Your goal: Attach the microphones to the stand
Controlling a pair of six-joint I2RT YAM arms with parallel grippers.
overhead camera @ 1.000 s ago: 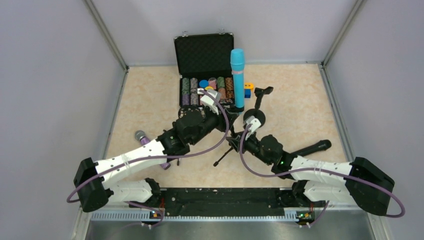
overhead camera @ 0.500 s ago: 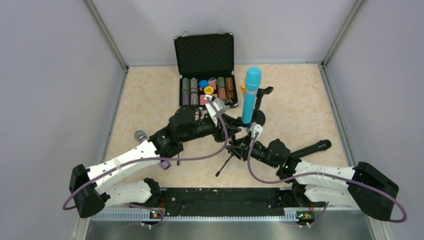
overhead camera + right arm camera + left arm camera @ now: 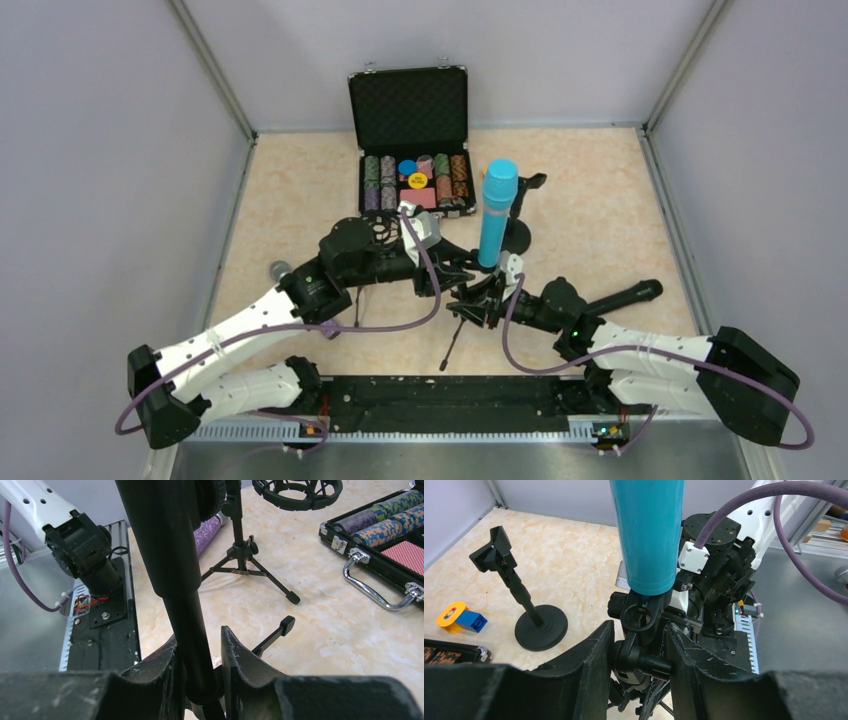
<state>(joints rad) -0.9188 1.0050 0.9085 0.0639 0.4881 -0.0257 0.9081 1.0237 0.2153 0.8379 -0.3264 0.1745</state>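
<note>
1. The right gripper (image 3: 200, 647) fills the bottom centre, its fingers (image 3: 235, 650) pressed on either side of a black stand pole (image 3: 170, 540).
2. Upper centre: a tripod stand (image 3: 240, 562) and, behind it, a purple microphone (image 3: 207, 530).
3. Right edge: an open chip case (image 3: 385, 555).

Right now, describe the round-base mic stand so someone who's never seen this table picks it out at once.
Find the open chip case, far middle of the table. Just off its near right corner, beside the upright cyan microphone, stands a black stand. It alone has a flat disc base and an empty clip, unlike the tripod stand in the right gripper.
</note>
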